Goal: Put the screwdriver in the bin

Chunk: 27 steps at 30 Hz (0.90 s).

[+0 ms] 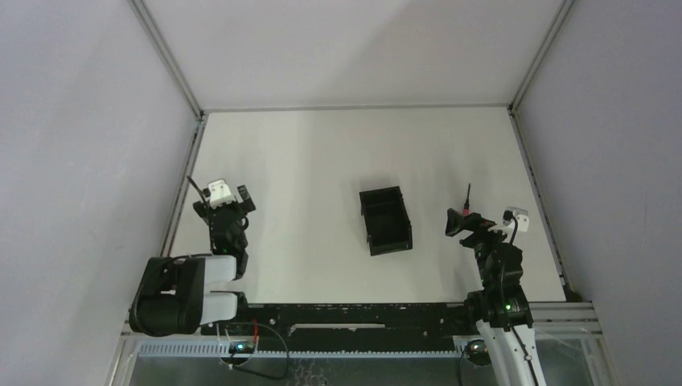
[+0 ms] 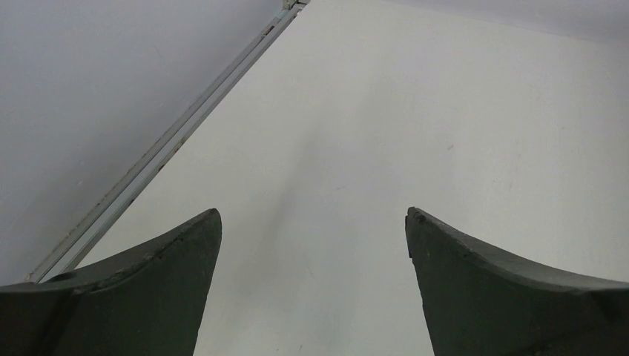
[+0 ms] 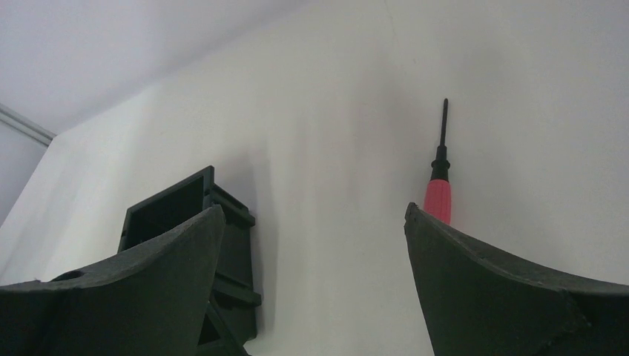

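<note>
Screwdriver lies on table, outside bin.

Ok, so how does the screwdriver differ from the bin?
The screwdriver is slim, with a red handle and thin dark shaft; the bin is boxy and all black. The screwdriver is shorter than the bin. It lies by the right gripper, the bin nearer mid-table. Both rest on the white table, apart.

One overhead, two low wrist views
</note>
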Each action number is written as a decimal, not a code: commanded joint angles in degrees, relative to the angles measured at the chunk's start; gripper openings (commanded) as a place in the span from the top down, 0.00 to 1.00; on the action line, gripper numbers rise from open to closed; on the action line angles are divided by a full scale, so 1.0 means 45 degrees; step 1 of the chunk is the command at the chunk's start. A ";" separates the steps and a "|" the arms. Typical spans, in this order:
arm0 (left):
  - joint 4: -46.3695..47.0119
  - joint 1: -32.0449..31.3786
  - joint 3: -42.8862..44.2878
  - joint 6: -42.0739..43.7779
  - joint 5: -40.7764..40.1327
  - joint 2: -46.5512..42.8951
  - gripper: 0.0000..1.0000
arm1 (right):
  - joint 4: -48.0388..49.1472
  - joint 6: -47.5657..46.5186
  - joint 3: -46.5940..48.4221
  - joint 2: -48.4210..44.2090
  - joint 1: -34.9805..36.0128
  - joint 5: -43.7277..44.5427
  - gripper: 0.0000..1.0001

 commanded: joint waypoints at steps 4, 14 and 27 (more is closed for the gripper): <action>0.0164 0.0090 0.0665 -0.0048 0.0065 -0.0131 0.02 | 0.0437 0.0418 0.1248 0.0516 -0.0028 0.0882 0.01; 0.0159 0.0088 0.0665 -0.0059 0.0086 -0.0117 0.02 | -0.2277 -0.1418 0.7978 0.9774 -0.0277 0.1466 0.03; 0.0161 0.0107 0.0658 -0.0064 0.0095 -0.0118 0.02 | -0.4788 -0.1719 1.1659 2.0195 -0.1493 0.1314 0.24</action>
